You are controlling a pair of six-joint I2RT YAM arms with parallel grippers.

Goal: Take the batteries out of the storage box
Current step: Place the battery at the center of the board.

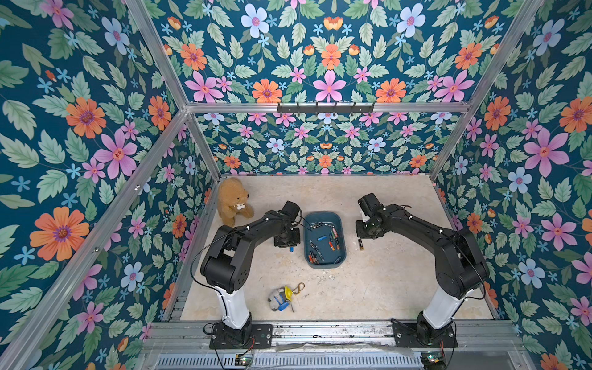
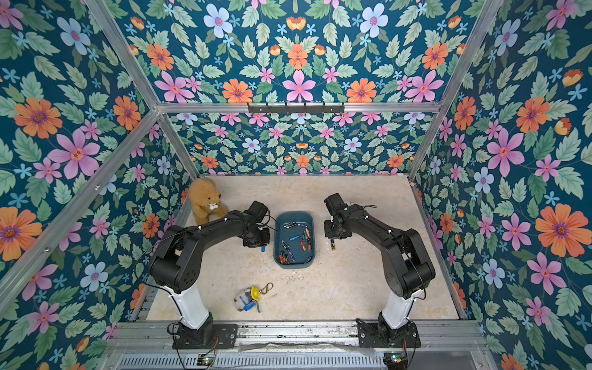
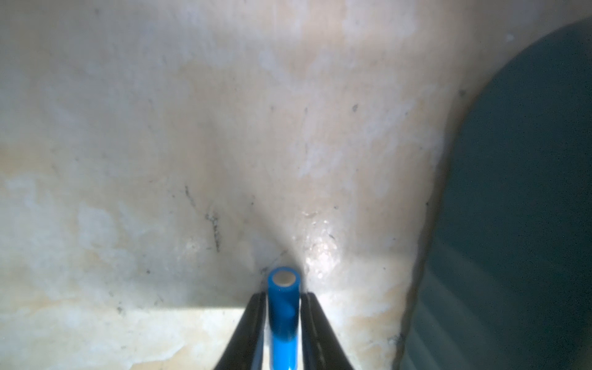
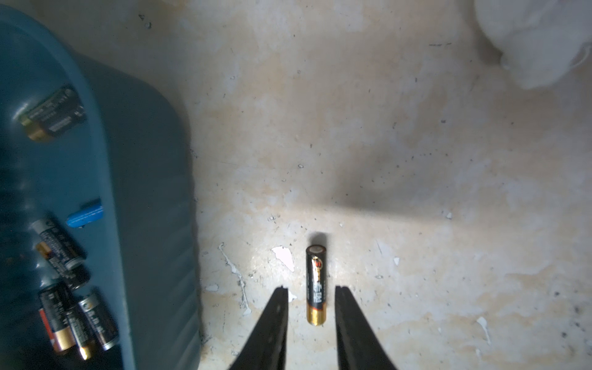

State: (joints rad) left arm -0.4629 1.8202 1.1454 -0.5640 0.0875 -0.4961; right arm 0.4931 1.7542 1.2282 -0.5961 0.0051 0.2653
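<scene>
**Storage box** [image 1: 322, 214] [image 2: 294, 214]: dark teal, shallow, rounded corners. It sits mid-frame on the tabletop [image 1: 384, 282] between the two arms in both top views. Each wrist view shows only part of it: an outer wall at the right edge [image 3: 528, 192], and a wall and floor at the left [image 4: 144, 192].

**Batteries** [image 1: 315, 256] [image 2: 285, 256]: loose in the box, mostly black with gold ends, plus some orange-red and one blue. The right wrist view shows a cluster at lower left [image 4: 73, 323] with white print too blurred to read.

**Blue battery** [image 3: 283, 304]: outside the box, between the fingers [image 3: 253, 330] of the left end effector [image 3: 283, 296], silver end cap showing. A thin pale line runs down each side, so I cannot tell whether it is gripped or released. The top views show only a blue tip [image 1: 292, 248] [image 2: 263, 248] left of the box.

**Black-and-gold battery** [image 4: 315, 285]: flat on the tabletop right of the box [image 1: 360, 244] [image 2: 333, 245]. It carries a red-orange emblem and white characters that cannot be read. The right end effector [image 4: 311, 288] is released, with its fingers [image 4: 275, 320] clear on both sides.

**Other items:**
- Teddy bear [image 1: 231, 201], upper left of the tabletop.
- Keychain toy [image 1: 282, 298], lower centre.
- Pale soft thing [image 4: 528, 41], upper right of the right wrist view.
</scene>
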